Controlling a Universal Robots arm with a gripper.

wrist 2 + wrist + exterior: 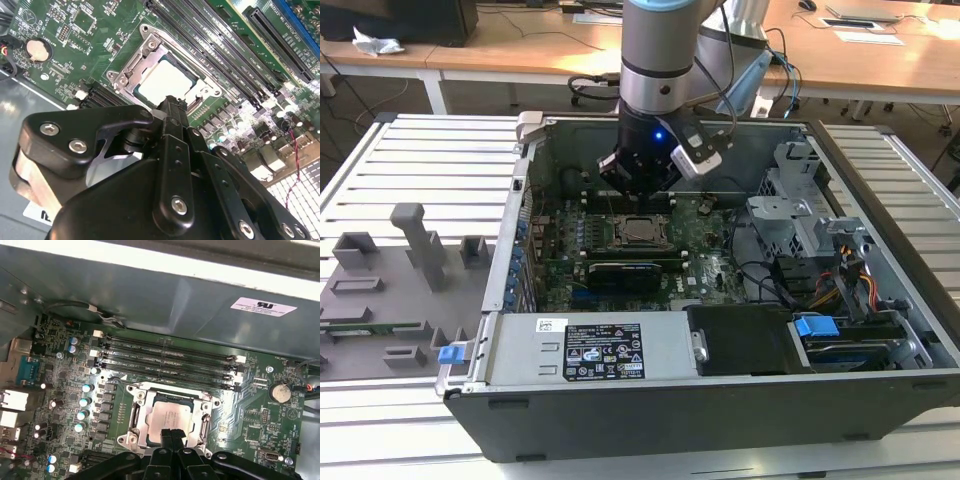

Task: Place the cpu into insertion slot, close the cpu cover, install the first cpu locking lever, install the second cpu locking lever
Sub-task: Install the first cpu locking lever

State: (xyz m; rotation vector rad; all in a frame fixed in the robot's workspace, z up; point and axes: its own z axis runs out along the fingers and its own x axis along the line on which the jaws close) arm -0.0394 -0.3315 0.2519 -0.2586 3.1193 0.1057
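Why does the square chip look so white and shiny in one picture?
In the second wrist view, glare off the cpu bleaches its face white; in the first wrist view it looks softer and beige; in the exterior view a blue light glows on the arm.

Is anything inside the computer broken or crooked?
No, nothing looks broken or crooked. The cpu lies flat and straight inside the window of the cpu cover, and the gripper hangs close over it.

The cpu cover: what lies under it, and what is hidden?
Through the window of the cpu cover the pale cpu shows, seated in the insertion slot. The frame hides the cpu's edges; the cpu hides the slot's contacts.
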